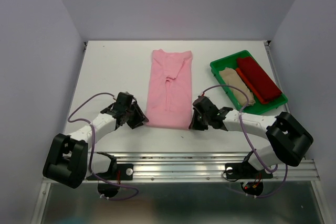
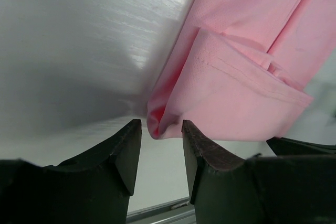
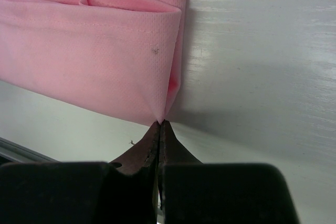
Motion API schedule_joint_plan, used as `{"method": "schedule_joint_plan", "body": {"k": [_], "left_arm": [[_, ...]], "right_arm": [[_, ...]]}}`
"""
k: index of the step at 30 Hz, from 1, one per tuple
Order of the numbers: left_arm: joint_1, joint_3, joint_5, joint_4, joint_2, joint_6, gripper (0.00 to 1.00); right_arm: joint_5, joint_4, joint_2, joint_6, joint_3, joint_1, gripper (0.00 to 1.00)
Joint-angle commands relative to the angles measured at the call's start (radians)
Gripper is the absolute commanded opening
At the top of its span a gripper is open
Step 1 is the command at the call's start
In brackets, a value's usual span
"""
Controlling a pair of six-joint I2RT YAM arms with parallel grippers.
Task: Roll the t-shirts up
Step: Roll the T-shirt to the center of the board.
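Observation:
The light pink t-shirt (image 1: 168,87) lies folded into a long strip in the middle of the table, its hem end towards me. My left gripper (image 1: 140,119) is open at the near left corner; in the left wrist view that corner (image 2: 157,124) sits between the spread fingertips of the left gripper (image 2: 161,125). My right gripper (image 1: 194,121) is at the near right corner. In the right wrist view the right gripper (image 3: 160,123) is shut on the very tip of the pink fabric (image 3: 105,61). A dark red t-shirt (image 1: 258,80) and a beige one (image 1: 236,85) lie rolled in the tray.
The green plastic tray (image 1: 223,62) stands at the right back of the white table (image 1: 110,72), close behind my right arm. A metal rail (image 1: 210,166) runs along the near table edge. Grey walls close in the sides and back.

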Motion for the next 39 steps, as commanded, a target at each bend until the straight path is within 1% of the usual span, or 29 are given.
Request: {"method": "schedule_joint_plan", "body": {"k": [1,9,12,14,15,17,20,21,25,30,34,39], "left_arm": [[-0.006,-0.033,0.004,0.052,-0.027,-0.015,0.48],[-0.006,-0.053,0.009,0.083,0.009,-0.023,0.45],[-0.007,-0.053,0.008,0.091,0.015,-0.023,0.4],[-0.007,-0.054,0.016,0.098,0.026,-0.018,0.32],[-0.007,-0.054,0.016,0.098,0.032,-0.017,0.25],[-0.009,-0.054,0.021,0.102,0.042,-0.013,0.21],[-0.011,-0.059,0.022,0.109,0.054,-0.013,0.09],[-0.011,-0.059,0.024,0.109,0.055,-0.013,0.0],[-0.011,-0.051,0.024,0.097,0.04,-0.013,0.0],[-0.009,-0.024,0.025,0.03,0.002,-0.015,0.0],[-0.009,-0.01,0.07,0.026,0.025,-0.009,0.0],[-0.009,0.009,0.073,0.0,0.045,0.0,0.0]], "right_arm": [[0.032,0.003,0.001,-0.012,0.04,-0.001,0.01],[0.029,0.003,0.004,-0.016,0.04,-0.001,0.01],[0.032,0.001,-0.001,-0.012,0.031,-0.001,0.01],[0.03,0.003,-0.002,-0.009,0.028,-0.001,0.01],[0.032,0.003,-0.002,-0.009,0.028,-0.001,0.01],[0.032,0.003,-0.002,-0.009,0.026,-0.001,0.01],[0.033,0.003,-0.004,-0.009,0.03,-0.001,0.01],[0.033,0.003,-0.004,-0.009,0.03,-0.001,0.01],[0.033,0.001,-0.01,-0.016,0.033,-0.001,0.01],[0.026,-0.008,-0.014,-0.026,0.045,-0.001,0.01],[0.023,-0.017,-0.013,-0.031,0.051,-0.001,0.01],[0.026,-0.032,-0.039,-0.037,0.048,-0.001,0.01]]}}
